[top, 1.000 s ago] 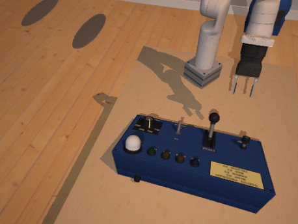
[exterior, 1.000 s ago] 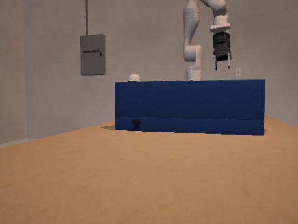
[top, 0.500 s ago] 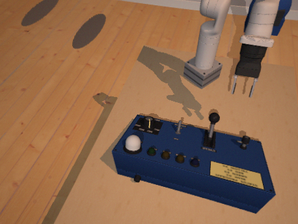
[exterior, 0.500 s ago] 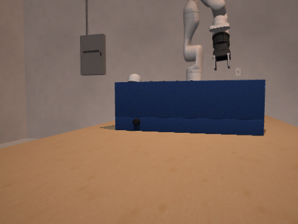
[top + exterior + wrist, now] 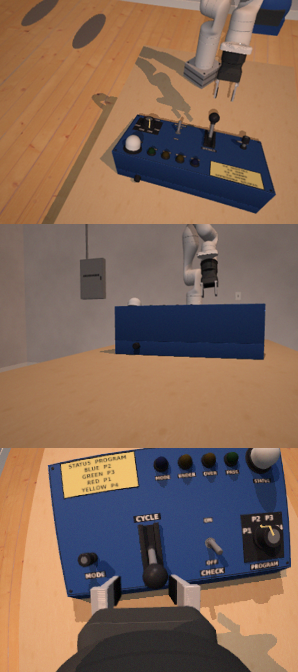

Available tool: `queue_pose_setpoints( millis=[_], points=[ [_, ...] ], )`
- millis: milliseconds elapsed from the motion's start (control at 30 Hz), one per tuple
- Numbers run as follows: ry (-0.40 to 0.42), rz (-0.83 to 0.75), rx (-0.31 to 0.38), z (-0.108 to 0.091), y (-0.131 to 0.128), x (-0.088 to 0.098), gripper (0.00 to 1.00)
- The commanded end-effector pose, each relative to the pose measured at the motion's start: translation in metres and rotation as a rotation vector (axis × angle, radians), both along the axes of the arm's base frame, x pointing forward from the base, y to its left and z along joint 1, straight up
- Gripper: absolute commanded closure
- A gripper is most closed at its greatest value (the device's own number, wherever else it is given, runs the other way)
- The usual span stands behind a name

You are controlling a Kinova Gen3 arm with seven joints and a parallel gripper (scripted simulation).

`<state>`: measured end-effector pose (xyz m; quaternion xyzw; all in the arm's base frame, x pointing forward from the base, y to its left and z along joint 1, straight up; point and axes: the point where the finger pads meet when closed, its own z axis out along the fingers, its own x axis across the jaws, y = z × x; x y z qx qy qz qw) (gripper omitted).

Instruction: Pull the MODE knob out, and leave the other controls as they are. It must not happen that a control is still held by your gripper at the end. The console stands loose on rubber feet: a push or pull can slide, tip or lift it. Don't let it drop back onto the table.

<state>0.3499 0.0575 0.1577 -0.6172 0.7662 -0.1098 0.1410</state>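
The blue console (image 5: 192,159) stands on the tan mat. The small black MODE knob (image 5: 244,141) sits upright at the right end of its top face; in the wrist view it is at the lower left of the panel (image 5: 87,560). My gripper (image 5: 225,92) is open and empty. It hangs above and behind the console's rear edge, well clear of the knob. In the wrist view the fingertips frame the ball of the CYCLE lever (image 5: 153,575). From the low front view the gripper (image 5: 209,290) shows above the console (image 5: 190,329), whose top face is hidden.
On the panel are a CYCLE lever (image 5: 213,127), a toggle switch (image 5: 178,127), a rotary PROGRAM selector (image 5: 149,122), a white dome STATUS lamp, several small lamps (image 5: 172,157) and a yellow label (image 5: 236,174). A small black knob (image 5: 137,178) sits on the front face. The arm's base (image 5: 202,71) stands behind.
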Motion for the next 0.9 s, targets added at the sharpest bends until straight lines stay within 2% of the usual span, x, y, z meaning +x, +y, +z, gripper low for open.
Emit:
queue_pose_setpoints(
  millis=[0, 200, 467, 533, 700, 867],
  points=[
    [0.007, -0.032, 0.003, -0.003, -0.020, 0.002, 0.00],
    [0.017, -0.030, 0.009, -0.013, -0.070, 0.002, 0.00],
    [-0.001, -0.031, 0.019, -0.021, -0.132, -0.007, 0.00],
    [-0.001, -0.031, 0.019, -0.021, -0.132, -0.007, 0.00],
    [-0.020, -0.034, 0.020, -0.023, -0.159, -0.015, 0.00],
    [-0.034, -0.036, 0.018, -0.023, -0.175, -0.020, 0.00]
  ],
)
